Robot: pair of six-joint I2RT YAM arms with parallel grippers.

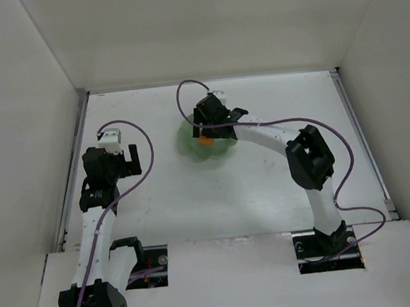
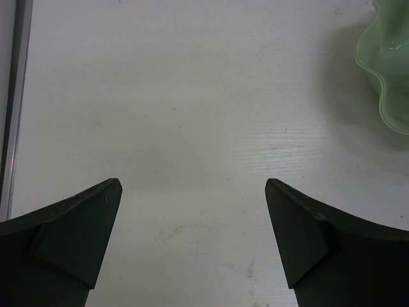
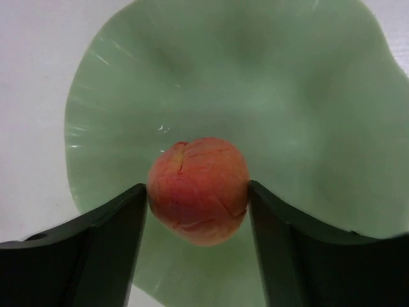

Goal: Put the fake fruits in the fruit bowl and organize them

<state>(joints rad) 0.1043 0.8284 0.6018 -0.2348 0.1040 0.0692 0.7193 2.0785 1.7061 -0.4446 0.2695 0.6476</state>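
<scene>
The fake fruit [image 3: 199, 190], a small orange ball with a red blush, sits between the fingers of my right gripper [image 3: 198, 192], which is shut on it, both pads touching its sides. It hangs above the middle of the pale green fruit bowl [image 3: 300, 115] with the wavy rim. In the top view the right gripper [image 1: 202, 133] holds the fruit [image 1: 205, 142] over the bowl [image 1: 190, 149] at the table's centre. My left gripper [image 2: 193, 185] is open and empty over bare table, left of the bowl [image 2: 383, 64]; it also shows in the top view [image 1: 111, 182].
White walls enclose the table on three sides. A metal rail [image 2: 13, 96] runs along the left table edge. Purple cables loop over both arms [image 1: 310, 126].
</scene>
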